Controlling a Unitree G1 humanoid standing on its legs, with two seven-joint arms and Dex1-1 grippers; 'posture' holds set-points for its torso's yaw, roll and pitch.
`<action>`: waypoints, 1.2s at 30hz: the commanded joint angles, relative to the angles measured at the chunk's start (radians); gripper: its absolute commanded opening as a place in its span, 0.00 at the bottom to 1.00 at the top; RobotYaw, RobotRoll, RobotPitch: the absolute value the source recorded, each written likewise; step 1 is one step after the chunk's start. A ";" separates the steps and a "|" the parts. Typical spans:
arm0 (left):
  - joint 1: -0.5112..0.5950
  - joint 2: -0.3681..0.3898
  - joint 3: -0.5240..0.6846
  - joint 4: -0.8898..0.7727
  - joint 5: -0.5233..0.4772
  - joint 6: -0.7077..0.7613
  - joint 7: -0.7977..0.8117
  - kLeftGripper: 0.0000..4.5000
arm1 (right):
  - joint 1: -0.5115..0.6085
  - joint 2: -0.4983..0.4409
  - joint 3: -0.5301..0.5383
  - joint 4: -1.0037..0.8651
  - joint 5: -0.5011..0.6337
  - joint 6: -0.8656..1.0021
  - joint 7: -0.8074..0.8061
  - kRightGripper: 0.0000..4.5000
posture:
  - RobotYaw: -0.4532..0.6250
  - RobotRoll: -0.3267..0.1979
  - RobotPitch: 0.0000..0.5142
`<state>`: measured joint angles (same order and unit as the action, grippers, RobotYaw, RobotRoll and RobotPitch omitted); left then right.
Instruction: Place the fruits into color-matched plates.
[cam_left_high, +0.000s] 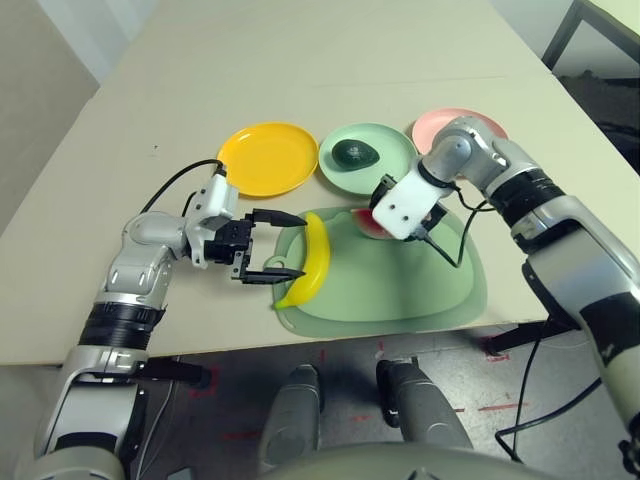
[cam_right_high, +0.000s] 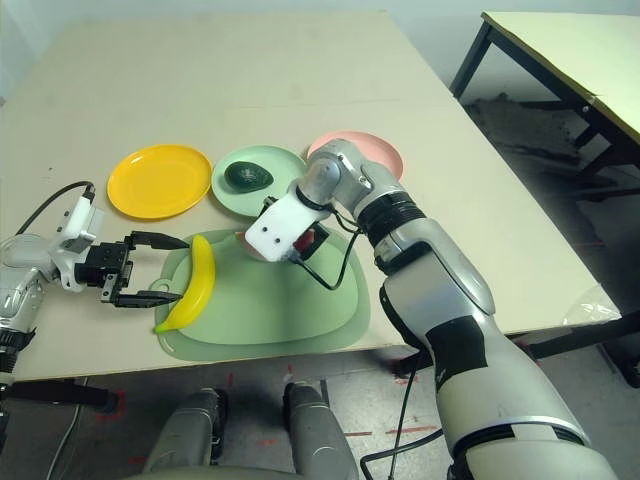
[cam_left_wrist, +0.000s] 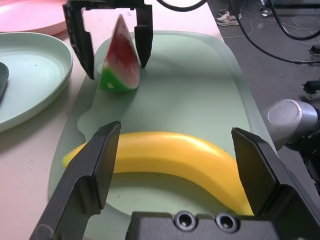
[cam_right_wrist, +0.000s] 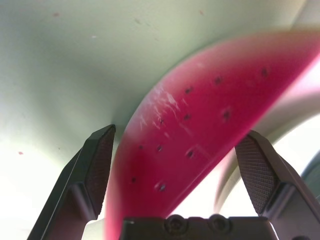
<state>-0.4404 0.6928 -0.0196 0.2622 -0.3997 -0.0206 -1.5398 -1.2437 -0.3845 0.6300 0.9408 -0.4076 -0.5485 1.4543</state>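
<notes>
My right gripper (cam_left_wrist: 116, 37) straddles the red toy watermelon wedge (cam_left_wrist: 120, 57) on the pale green cutting mat (cam_left_wrist: 200, 100), fingers spread, nothing grasped. Closing off-centre could tip the upright wedge. My left gripper (cam_left_high: 285, 245) waits unclenched at the curved yellow banana (cam_left_high: 312, 262).

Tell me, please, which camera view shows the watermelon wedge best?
The left wrist view: the watermelon wedge stands whole on the cutting mat, red flesh and green rind clear, between the right gripper's open fingers. The right wrist view gives only its red face; in the eye views the gripper mostly hides it.

avocado (cam_left_high: 355, 153) lies on green plate (cam_left_high: 392, 140)
</notes>
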 joint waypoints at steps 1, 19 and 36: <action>0.003 0.009 0.003 0.012 0.003 -0.013 -0.008 1.00 | 0.030 0.012 -0.005 -0.011 -0.005 0.124 0.034 0.99 | 0.46 0.62 0.33; -0.012 0.004 -0.003 0.044 0.011 -0.035 -0.012 1.00 | 0.078 0.001 -0.025 -0.192 0.089 0.446 0.160 0.97 | 0.45 0.62 0.33; -0.010 0.006 -0.006 0.037 0.008 -0.025 -0.015 1.00 | 0.084 -0.050 0.041 -0.274 0.187 0.490 0.160 0.37 | 0.45 0.62 0.34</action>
<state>-0.4543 0.6923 -0.0197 0.2986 -0.3984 -0.0463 -1.5483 -1.1728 -0.4237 0.6378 0.6738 -0.2291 -0.0653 1.6050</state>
